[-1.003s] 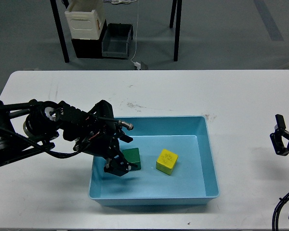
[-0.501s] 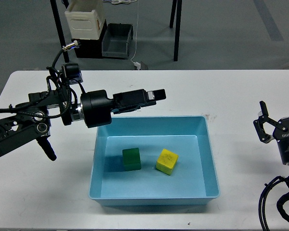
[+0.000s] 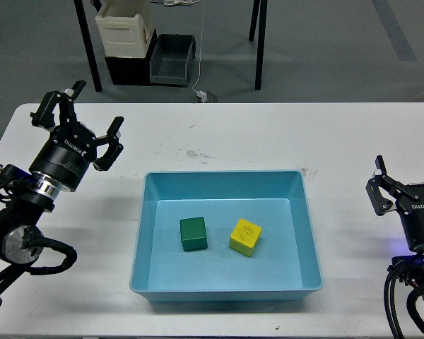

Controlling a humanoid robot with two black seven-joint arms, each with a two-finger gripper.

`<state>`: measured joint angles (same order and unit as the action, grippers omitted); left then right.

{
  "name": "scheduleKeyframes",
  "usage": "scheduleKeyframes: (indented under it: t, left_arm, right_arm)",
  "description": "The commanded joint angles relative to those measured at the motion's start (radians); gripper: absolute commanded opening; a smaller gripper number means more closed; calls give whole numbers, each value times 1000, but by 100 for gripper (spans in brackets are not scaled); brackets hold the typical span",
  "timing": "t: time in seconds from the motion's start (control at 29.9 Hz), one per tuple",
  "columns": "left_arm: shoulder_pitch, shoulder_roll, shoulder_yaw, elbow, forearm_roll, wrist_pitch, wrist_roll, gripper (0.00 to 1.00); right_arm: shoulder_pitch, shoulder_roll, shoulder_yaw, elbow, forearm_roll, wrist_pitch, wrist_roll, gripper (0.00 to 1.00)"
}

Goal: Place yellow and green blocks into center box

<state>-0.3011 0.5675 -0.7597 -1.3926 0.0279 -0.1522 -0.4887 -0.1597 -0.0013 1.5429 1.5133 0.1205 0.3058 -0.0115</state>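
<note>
A dark green block (image 3: 193,234) and a yellow block (image 3: 245,236) sit side by side on the floor of the light blue box (image 3: 222,174) at the middle of the white table. They stand a little apart and nothing holds them. My left gripper (image 3: 82,120) is open and empty above the table's left part, well left of the box. My right gripper (image 3: 407,181) is open and empty at the right edge of the view, away from the box.
The white table (image 3: 268,134) runs across the view around the box. Behind its far edge, on the floor, stand a white container (image 3: 124,28), a dark bin (image 3: 172,59) and black table legs (image 3: 88,49).
My left arm has pulled out of the box, swung away to the left and now points up and open. The green block stays in the box. My right gripper has shifted slightly.
</note>
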Motion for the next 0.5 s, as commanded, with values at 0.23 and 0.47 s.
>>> scheduleKeyframes:
  t: [0.23,0.47]
  left_arm:
    - [138,-1,-29,-3,-605,-214,0,100]
    - [214,-12,-87,-9,-612,-311,0,100]
  right_arm:
    - [-54,1,2,2,7,-1,1,100]
    - [-66,1,2,2,7,1,1,100]
